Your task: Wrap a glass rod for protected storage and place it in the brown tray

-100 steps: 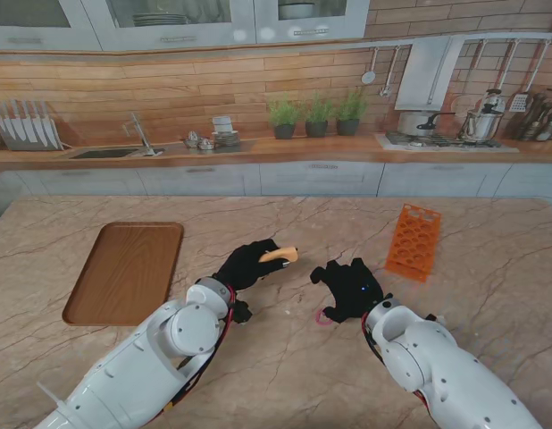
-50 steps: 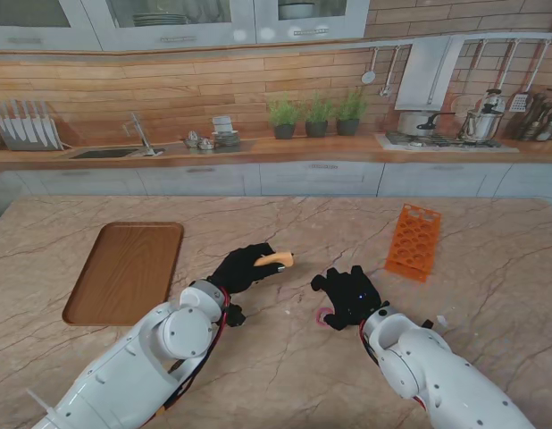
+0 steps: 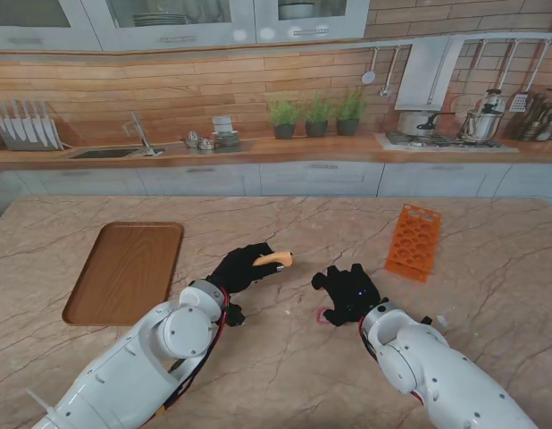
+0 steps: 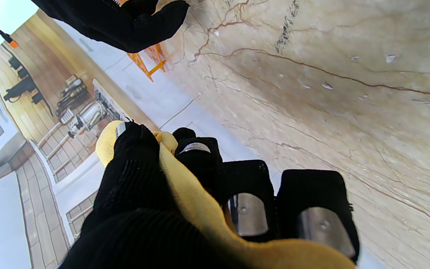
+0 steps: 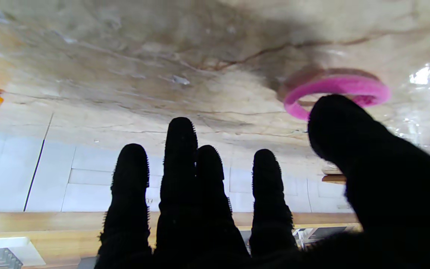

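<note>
Stand view: left hand [image 3: 243, 266] was closed around yellow wrapped bundle [image 3: 275, 259], held over the marble table [image 3: 285, 357].
Right hand [image 3: 347, 290]: fingers spread, gripped nothing, pink ring [image 5: 334, 91] beside thumb.
Brown tray [image 3: 124, 273]: well left of both hands.

Holding the left hand [image 3: 245, 265] and its yellow-wrapped rod [image 3: 274, 259] still over the worktop. Easing the right hand [image 3: 349, 290] a little down and toward the near edge, spread fingers hovering over the pink ring [image 5: 336, 91].
</note>
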Action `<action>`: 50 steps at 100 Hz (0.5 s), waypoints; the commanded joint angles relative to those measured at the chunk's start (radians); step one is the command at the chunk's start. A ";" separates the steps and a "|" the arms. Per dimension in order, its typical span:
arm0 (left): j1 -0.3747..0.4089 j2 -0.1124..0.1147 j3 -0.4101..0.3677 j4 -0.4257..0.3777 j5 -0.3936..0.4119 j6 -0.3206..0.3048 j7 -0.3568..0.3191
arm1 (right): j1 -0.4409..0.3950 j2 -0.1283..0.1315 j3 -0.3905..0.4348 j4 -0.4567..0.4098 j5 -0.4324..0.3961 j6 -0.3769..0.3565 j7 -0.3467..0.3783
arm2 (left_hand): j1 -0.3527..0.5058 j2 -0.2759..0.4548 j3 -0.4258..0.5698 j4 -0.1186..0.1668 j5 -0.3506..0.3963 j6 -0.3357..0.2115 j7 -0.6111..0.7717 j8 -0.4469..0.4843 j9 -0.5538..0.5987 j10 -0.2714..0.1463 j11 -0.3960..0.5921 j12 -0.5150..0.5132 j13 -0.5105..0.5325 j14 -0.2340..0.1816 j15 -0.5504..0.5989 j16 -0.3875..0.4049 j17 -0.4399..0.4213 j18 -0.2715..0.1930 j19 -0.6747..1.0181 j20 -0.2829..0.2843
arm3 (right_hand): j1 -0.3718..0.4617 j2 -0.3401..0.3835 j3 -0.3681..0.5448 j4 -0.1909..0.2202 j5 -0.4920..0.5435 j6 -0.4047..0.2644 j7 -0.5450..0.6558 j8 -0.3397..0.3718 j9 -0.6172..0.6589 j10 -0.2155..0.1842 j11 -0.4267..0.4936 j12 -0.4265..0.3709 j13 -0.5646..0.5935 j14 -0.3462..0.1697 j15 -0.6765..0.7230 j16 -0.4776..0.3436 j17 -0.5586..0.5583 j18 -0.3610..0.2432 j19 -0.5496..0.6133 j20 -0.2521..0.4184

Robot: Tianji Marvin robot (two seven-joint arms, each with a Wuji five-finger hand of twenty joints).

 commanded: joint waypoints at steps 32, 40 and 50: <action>0.003 -0.004 0.001 -0.005 -0.009 0.002 -0.006 | -0.051 0.002 0.012 -0.035 -0.029 -0.004 0.000 | 0.071 0.033 0.031 0.016 0.021 0.001 -0.014 -0.015 0.055 -0.030 0.064 -0.007 0.035 -0.008 0.112 -0.009 0.021 0.017 0.273 0.023 | 0.007 -0.046 0.070 0.091 0.028 -0.005 0.063 0.017 -0.043 0.019 0.023 0.008 -0.044 -0.008 0.023 -0.016 -0.026 -0.008 0.029 -0.022; 0.004 -0.003 0.002 -0.005 -0.006 0.002 -0.005 | -0.056 0.003 0.012 -0.034 -0.034 -0.002 -0.003 | 0.070 0.033 0.031 0.016 0.021 0.000 -0.014 -0.014 0.054 -0.029 0.064 -0.007 0.035 -0.008 0.112 -0.010 0.021 0.017 0.273 0.022 | 0.007 -0.046 0.070 0.106 0.035 -0.012 0.079 0.026 -0.044 0.019 0.025 0.008 -0.045 -0.008 0.024 -0.016 -0.025 -0.009 0.031 -0.023; 0.007 -0.003 0.002 -0.008 -0.005 0.004 -0.005 | -0.063 0.003 0.012 -0.034 -0.035 0.005 -0.005 | 0.070 0.033 0.031 0.016 0.021 0.001 -0.014 -0.014 0.054 -0.029 0.064 -0.008 0.035 -0.008 0.112 -0.010 0.021 0.017 0.273 0.022 | 0.010 -0.031 0.075 0.118 0.068 -0.051 0.118 0.046 -0.042 0.022 0.027 0.009 -0.043 -0.010 0.026 -0.016 -0.025 -0.010 0.033 -0.025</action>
